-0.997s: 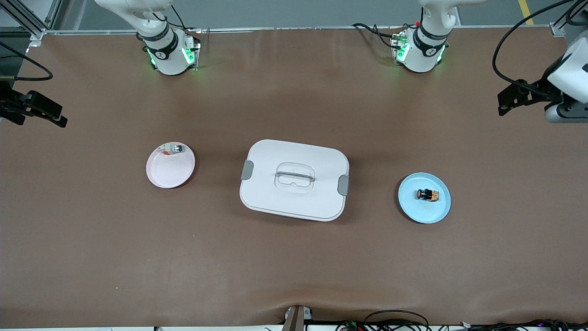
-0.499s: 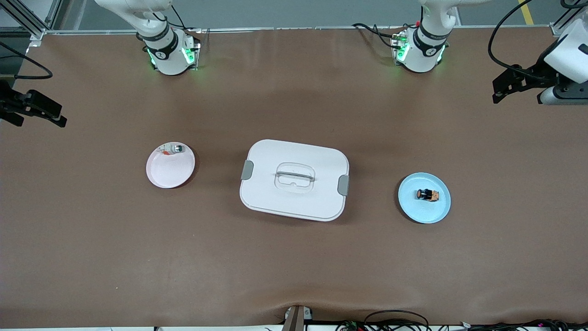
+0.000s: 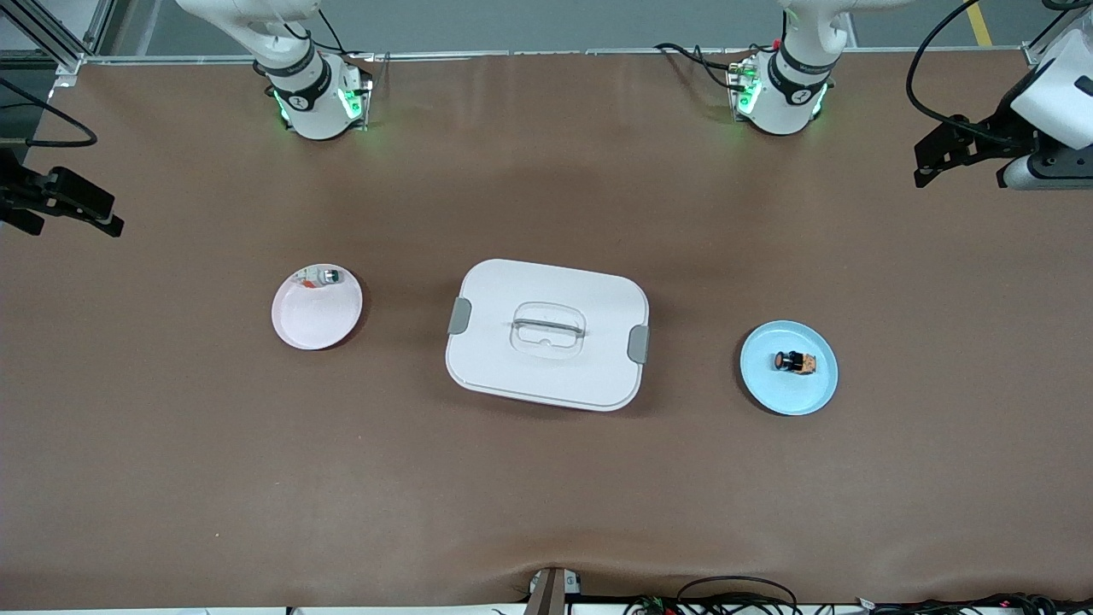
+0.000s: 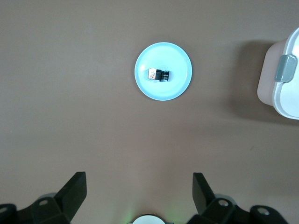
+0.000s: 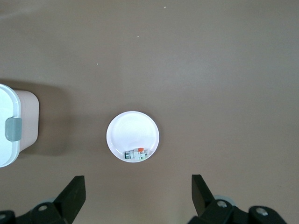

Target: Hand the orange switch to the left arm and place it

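The orange switch [image 3: 794, 361] is a small silver-grey part with green and orange spots. It lies on a pink plate at the right arm's end of the table, and shows in the right wrist view too. The white box [image 3: 546, 333] with grey latches stands mid-table; its edge shows in both wrist views [image 4: 285, 81] [image 5: 11, 126]. My left gripper [image 3: 931, 166] is open and empty, high over the table's edge at the left arm's end. My right gripper [image 3: 73, 205] is open and empty, high over the right arm's end.
A blue plate lies toward the left arm's end of the table. It holds a tiny black block, also in the left wrist view. Cables lie along the table edge nearest the camera.
The left arm has drawn up toward its base, carrying its open gripper along the table's end. The right arm, the box and both plates have not moved.
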You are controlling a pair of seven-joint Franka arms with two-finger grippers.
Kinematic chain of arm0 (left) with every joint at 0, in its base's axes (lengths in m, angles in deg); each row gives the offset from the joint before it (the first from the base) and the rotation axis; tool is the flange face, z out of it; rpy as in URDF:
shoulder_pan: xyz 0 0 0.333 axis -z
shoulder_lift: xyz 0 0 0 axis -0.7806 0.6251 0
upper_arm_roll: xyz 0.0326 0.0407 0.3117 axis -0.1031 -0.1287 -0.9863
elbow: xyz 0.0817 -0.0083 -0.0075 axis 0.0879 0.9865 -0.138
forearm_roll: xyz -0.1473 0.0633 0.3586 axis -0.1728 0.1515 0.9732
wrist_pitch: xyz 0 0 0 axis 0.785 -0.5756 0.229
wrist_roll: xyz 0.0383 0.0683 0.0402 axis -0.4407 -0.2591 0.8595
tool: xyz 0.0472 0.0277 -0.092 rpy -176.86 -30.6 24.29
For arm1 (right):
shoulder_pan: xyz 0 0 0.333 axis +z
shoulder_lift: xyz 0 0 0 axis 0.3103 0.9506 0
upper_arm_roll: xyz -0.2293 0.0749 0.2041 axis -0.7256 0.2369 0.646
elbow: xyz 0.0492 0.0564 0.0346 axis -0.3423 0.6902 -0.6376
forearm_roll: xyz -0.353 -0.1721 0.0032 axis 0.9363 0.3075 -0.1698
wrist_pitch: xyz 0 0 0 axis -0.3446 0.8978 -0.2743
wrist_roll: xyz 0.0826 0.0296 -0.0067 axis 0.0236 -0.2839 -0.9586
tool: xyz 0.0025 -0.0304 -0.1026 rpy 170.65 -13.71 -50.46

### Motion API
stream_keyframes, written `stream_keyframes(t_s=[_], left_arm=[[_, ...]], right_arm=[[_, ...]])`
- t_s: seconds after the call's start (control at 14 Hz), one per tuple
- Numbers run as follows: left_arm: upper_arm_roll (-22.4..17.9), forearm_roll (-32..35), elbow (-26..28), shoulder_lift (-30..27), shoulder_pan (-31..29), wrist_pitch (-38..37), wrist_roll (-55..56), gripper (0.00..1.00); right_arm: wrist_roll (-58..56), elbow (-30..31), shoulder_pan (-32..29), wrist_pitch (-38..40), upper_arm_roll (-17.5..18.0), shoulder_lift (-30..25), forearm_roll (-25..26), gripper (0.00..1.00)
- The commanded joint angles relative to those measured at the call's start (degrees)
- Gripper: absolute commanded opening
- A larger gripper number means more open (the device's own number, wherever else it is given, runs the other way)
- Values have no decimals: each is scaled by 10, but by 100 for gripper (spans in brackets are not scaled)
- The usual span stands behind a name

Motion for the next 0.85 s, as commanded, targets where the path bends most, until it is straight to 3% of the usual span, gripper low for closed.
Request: stream_keyframes(t_s=[0.0, 0.78], left_arm=[[-3, -5, -6, -9, 5, -6, 25, 100], [-4, -3, -25, -1, 4, -19, 18, 100]], right_arm=[[-2, 0, -9, -5, 4, -8, -7, 100], [24, 1, -9, 1, 3, -8, -15, 100]])
